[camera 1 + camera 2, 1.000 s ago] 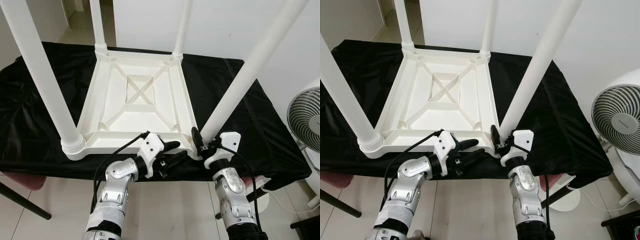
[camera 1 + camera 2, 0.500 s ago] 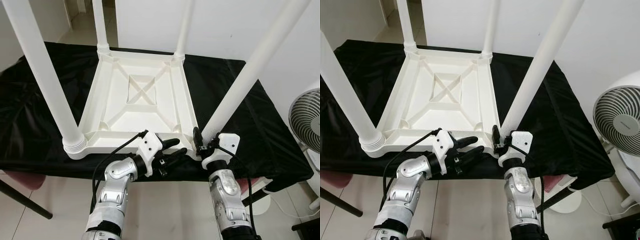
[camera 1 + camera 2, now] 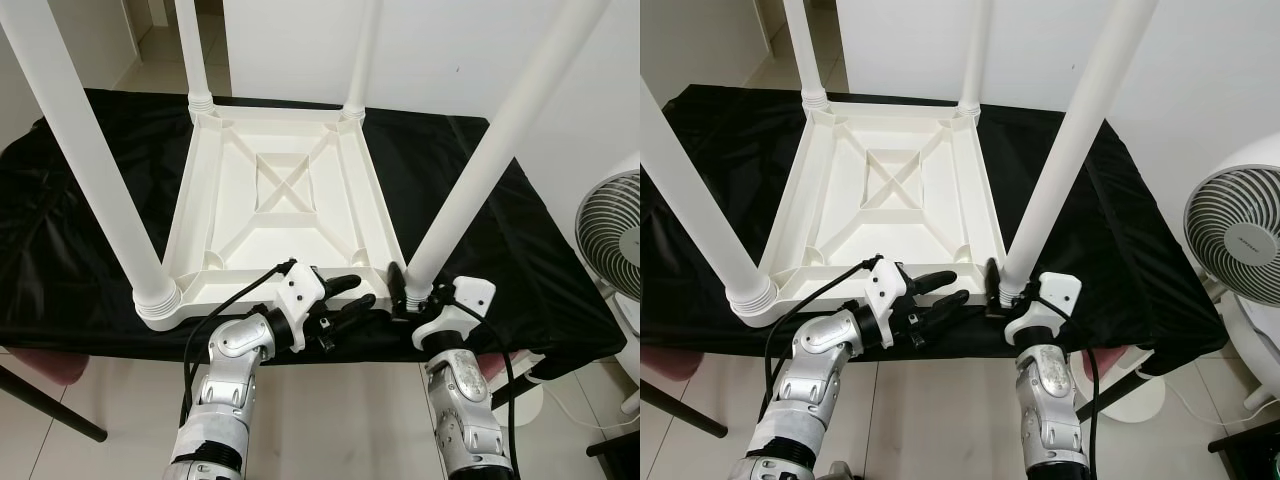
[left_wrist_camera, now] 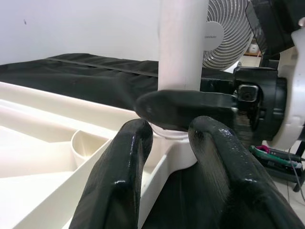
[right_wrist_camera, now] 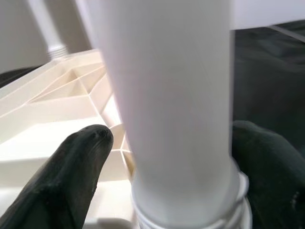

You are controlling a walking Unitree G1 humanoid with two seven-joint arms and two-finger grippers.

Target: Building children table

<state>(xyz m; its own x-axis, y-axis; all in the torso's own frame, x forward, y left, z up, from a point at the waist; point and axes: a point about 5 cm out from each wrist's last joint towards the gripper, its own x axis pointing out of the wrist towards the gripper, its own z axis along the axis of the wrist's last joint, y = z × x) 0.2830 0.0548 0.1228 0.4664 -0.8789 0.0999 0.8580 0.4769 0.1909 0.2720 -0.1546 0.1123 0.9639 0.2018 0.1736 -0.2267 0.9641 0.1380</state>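
the right gripper [image 3: 400, 291] is open around the base of the near right leg [image 3: 487, 150], one finger on either side where it screws into the upturned white table [image 3: 280, 200]. the left gripper [image 3: 345, 297] sits parted just beside that corner, against the near edge, holding nothing. the table lies upside down on the black-draped desk [image 3: 520, 240], four legs up, a fan [image 3: 610, 235] off right.

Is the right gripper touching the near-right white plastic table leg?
Cannot tell. In the right wrist view, the right gripper's black fingers flank the white table leg; contact isn't plainly visible.
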